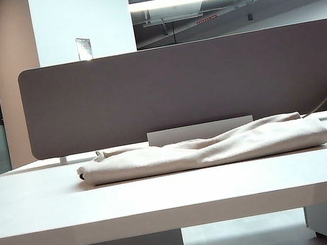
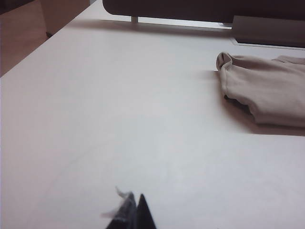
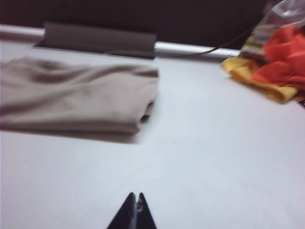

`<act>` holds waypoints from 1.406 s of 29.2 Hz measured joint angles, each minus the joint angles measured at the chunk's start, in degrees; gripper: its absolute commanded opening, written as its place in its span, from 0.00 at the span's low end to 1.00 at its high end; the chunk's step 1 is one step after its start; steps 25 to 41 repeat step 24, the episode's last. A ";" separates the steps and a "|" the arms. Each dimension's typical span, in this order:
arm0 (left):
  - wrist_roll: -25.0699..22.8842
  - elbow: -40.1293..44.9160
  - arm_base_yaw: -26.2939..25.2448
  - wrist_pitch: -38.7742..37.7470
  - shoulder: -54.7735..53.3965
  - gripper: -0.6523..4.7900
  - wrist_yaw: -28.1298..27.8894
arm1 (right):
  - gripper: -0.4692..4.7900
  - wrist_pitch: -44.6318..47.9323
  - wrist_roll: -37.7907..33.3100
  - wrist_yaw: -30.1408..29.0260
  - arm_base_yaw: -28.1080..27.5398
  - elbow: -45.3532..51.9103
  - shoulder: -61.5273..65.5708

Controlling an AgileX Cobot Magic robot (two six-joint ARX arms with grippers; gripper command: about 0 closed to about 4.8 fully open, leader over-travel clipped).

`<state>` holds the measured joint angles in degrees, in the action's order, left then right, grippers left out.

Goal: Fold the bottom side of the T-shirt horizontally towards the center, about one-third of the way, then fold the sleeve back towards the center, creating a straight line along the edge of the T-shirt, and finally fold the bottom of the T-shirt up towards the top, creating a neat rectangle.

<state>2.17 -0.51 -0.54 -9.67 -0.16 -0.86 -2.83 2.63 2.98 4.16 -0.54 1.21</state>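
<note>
Exterior view: one folded T-shirt (image 1: 205, 147); left tool (image 2: 131, 210), right tool (image 3: 135, 210) out of view.

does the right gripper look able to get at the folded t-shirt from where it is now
Probably yes. The right gripper, shut, hangs over bare table, with nothing between it and the T-shirt. The orange-yellow cloth pile sits off to the side. The left gripper, also shut, is apart.

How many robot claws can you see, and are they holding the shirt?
2. The left claw is shut above bare desk, apart from the folded T-shirt. The right claw is shut too, over the desk on the shirt's other side. Neither holds anything.
</note>
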 measured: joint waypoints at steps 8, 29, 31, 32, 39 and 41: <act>0.00 0.00 0.00 0.00 0.00 0.11 0.00 | 0.08 -4.85 0.28 0.02 -4.24 0.00 -1.05; 0.00 0.00 0.00 0.00 0.00 0.11 0.00 | 0.08 -4.13 0.28 -0.02 -4.28 0.00 -1.07; 0.00 0.00 0.00 0.00 0.00 0.11 0.00 | 0.08 -4.13 0.28 -0.02 -4.28 0.00 -1.07; 0.00 0.00 0.00 0.00 0.00 0.11 0.00 | 0.08 -4.13 0.28 -0.02 -4.28 0.00 -1.07; 0.00 0.00 0.00 0.00 0.00 0.11 0.00 | 0.08 -4.13 0.28 -0.02 -4.28 0.00 -1.07; 0.00 0.00 0.00 0.00 0.00 0.11 0.00 | 0.08 -4.13 0.28 -0.02 -4.28 0.00 -1.07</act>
